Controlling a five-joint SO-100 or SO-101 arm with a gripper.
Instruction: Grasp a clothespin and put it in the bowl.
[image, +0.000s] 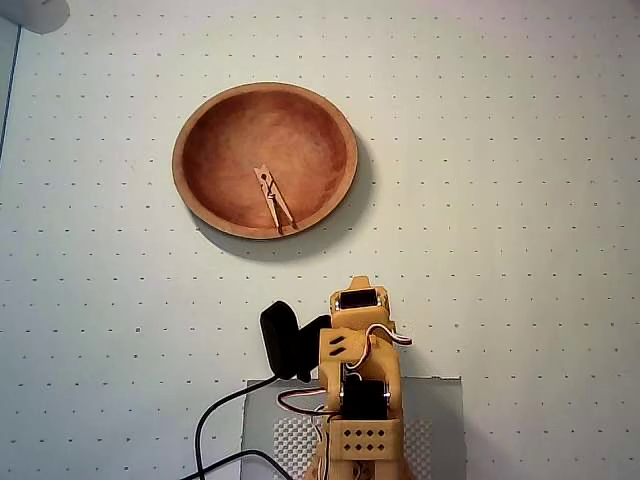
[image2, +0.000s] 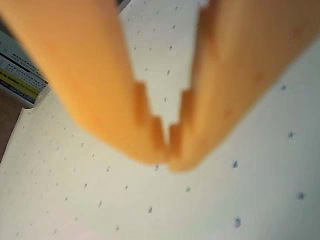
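Orange gripper (image2: 167, 157), jaws pressed together and empty (wrist view), hangs over bare table (image2: 225, 200). Clothespin (image: 273, 197) lies inside the bowl (image: 185, 135); task looks complete.

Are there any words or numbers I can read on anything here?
None can be read.
Bowl, clothespin, arm: no writing on them.
Mat: only rows of dots, no words.
Striped thing at the left edge of the wrist view: too blurred to tell.
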